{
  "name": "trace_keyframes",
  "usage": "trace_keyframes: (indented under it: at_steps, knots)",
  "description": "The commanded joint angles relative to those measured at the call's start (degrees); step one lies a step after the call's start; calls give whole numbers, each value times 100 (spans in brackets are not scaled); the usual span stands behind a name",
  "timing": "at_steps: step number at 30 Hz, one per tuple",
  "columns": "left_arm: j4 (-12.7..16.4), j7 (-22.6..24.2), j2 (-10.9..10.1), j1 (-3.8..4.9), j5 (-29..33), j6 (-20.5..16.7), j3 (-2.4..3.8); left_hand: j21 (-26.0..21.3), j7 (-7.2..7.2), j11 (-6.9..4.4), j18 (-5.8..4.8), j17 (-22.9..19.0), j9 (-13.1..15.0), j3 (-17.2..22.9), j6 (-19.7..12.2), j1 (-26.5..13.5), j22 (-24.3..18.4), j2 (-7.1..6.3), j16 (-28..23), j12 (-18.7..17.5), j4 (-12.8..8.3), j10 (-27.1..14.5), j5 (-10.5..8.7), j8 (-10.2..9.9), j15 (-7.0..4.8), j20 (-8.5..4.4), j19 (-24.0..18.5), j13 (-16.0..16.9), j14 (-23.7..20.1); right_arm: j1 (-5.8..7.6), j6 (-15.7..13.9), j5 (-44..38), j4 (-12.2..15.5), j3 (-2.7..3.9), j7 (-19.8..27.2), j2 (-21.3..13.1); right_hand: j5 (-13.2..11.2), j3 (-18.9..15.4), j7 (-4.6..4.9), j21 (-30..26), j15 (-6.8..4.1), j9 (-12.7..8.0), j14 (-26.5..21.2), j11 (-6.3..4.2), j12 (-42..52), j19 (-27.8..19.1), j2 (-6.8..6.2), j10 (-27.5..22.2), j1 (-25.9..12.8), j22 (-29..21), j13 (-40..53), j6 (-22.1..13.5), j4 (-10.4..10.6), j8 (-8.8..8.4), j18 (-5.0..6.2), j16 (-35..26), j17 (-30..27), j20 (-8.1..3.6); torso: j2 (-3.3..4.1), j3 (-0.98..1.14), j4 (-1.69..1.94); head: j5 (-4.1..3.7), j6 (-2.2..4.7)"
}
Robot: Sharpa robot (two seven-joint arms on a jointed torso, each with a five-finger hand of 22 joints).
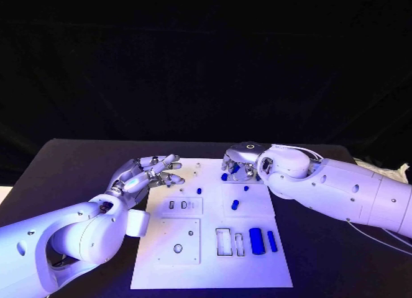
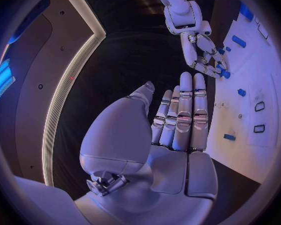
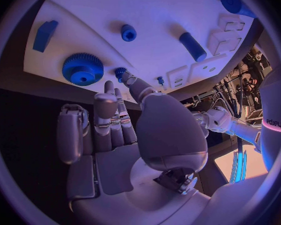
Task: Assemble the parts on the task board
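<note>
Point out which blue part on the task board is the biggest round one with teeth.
The large blue gear, near the board's edge beside the right hand. It is wide, flat and toothed; the small gear at the fingers is far smaller, the other parts plain.

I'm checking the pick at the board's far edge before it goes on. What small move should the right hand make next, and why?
Probably close the fingertips on the small blue gear and lift it slightly. The right hand is already down at the task board's far edge with a fingertip touching that gear, while the left hand hovers open beside the board, holding nothing.

Black table (image 1: 71, 161) against a dark, unlit backdrop; bluish-violet light overall.
</note>
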Motion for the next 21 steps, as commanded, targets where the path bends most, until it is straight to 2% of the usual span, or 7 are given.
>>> trace_keyframes:
  at_steps: [1,7,10,17,21]
  knots:
    - [15,-28,11,13,47,108,5,-16,8,-1,54,6,-4,2,-16,-44,-6,2,-21,-39,-18,-34,-23,-34,-15,35,-25,-7,-44,-4,228,45,-36,-2,52,29,-31,43,-13,28,49,6,132,7,-17,-4,-5,-60,50,8,-15,16,8,-23,-114,23,2,59,36,-8,10,-9,7]
    - [19,-66,14,13,53,100,5,-23,13,5,53,23,-4,16,-23,-32,-12,17,-34,-43,-30,-45,-20,-45,-8,41,-38,-7,-68,-7,263,83,-77,-7,98,67,-35,127,-41,38,51,13,107,4,-1,-11,53,-51,53,16,-46,63,75,-13,-113,65,-2,69,72,-10,13,-21,36]
    - [10,-111,21,13,54,74,6,-30,19,10,56,63,-2,81,-32,31,-19,62,-49,-46,-78,-65,-16,-62,-5,46,-53,-7,-97,-9,281,94,-84,-8,109,82,-33,148,-51,41,50,16,100,1,3,-11,67,-35,44,21,-52,83,102,-10,-114,76,-4,69,78,-8,15,-9,35]
    - [-4,-164,30,13,55,62,6,-32,22,12,56,72,-2,94,-35,41,-20,67,-53,-47,-88,-71,-16,-66,-4,47,-57,-7,-105,-13,316,114,-107,-12,122,122,-34,169,-51,42,50,17,92,-2,3,-15,82,-26,34,20,-58,97,133,-9,-113,81,-16,68,111,-12,10,2,36]
    - [-6,-183,30,13,55,63,6,-35,23,14,56,83,-2,108,-39,53,-23,66,-60,-48,-103,-78,-17,-72,-1,49,-65,-8,-118,-14,317,131,-118,-13,122,130,-32,198,-44,46,45,22,84,-11,10,-16,104,2,35,25,-60,121,161,-5,-113,94,-17,65,125,-21,47,-33,37]
